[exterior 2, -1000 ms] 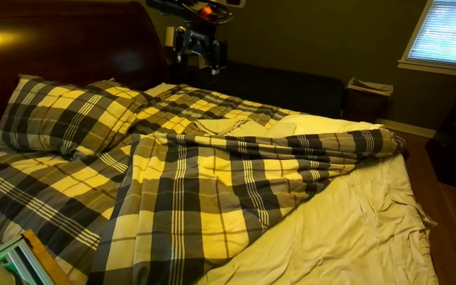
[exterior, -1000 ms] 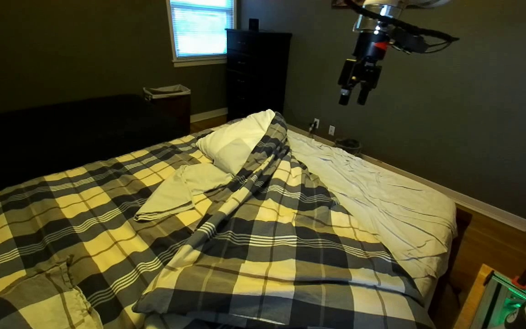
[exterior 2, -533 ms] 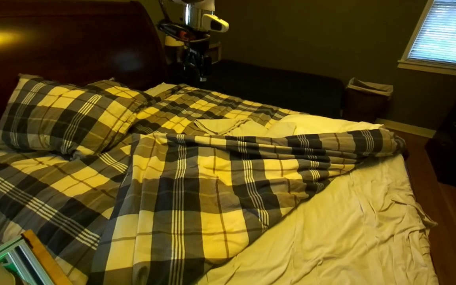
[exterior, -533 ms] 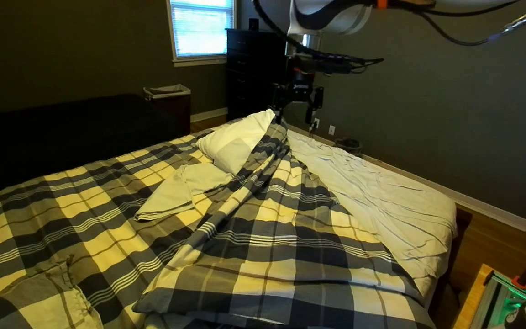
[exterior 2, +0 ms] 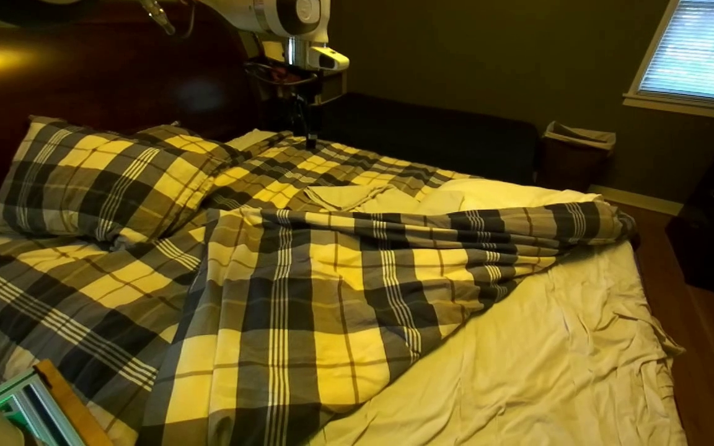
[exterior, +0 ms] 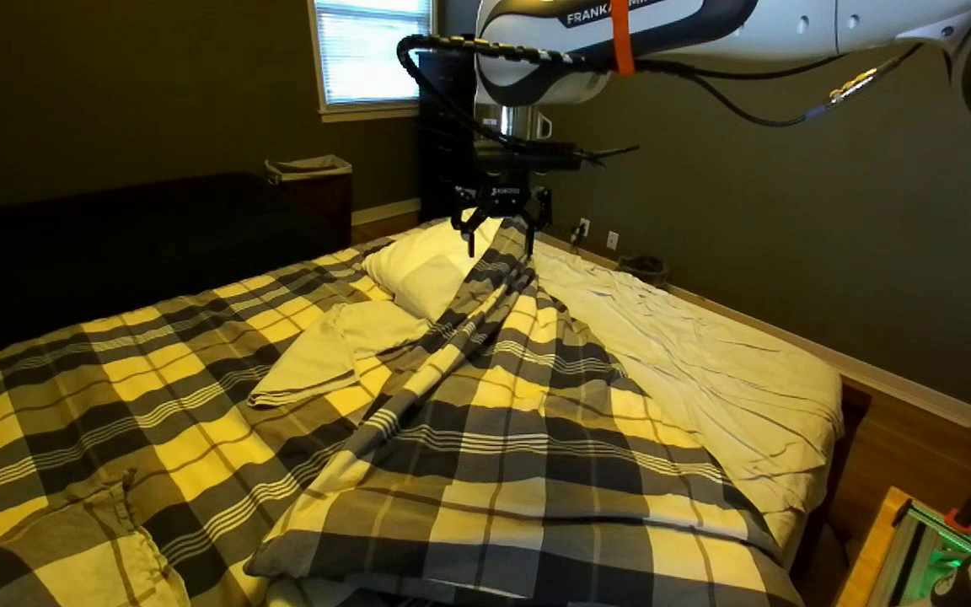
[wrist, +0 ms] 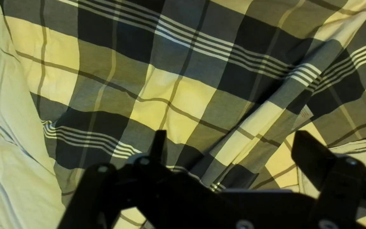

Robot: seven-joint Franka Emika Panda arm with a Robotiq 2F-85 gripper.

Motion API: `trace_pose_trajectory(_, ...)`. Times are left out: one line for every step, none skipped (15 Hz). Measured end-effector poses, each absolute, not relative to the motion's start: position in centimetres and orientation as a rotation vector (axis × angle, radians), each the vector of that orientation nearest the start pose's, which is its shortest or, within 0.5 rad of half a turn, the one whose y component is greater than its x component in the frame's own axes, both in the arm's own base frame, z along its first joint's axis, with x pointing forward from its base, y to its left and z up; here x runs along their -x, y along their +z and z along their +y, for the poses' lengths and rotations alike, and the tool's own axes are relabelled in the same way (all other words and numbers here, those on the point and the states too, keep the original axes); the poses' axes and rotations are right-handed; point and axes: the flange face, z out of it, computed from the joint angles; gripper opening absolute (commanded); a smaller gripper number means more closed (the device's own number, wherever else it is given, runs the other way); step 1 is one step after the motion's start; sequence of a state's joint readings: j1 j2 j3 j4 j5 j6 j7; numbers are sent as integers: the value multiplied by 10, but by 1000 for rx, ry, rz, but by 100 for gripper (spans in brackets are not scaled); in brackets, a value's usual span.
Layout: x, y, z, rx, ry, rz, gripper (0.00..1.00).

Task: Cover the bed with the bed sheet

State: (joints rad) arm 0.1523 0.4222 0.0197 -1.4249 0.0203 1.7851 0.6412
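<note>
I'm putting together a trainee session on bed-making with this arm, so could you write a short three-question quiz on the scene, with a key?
1. True or false: the gripper is open.
2. Which pattern does the bed sheet have? A) polka dots; B) plaid checks; C) flowers.
3. Does the sheet cover the whole bed? Say what shows it.

Key
1. True; its jaws stand apart.
2. B.
3. No; a broad pale stretch of the bed lies outside the sheet in both exterior views.
</note>
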Motion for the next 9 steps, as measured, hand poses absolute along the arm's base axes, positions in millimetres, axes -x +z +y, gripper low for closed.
trace_pose_trajectory(-668,454,113,3047,98,743,100)
trace_pose_trajectory(-667,457,111,3046,93,745,100)
trace_pose_trajectory(-667,457,111,3045,91,745,100)
trace_pose_trajectory(-667,457,112,3046,92,744,100)
trace_pose_trajectory(-667,457,112,3046,94,743,100)
trace_pose_trajectory(-667,456,112,3046,94,743,100)
trace_pose_trajectory(-667,457,112,3046,94,743,100)
trace_pose_trajectory(-668,457,113,3048,95,737,100)
trace_pose_trajectory(-669,455,118,3055,103,706,100)
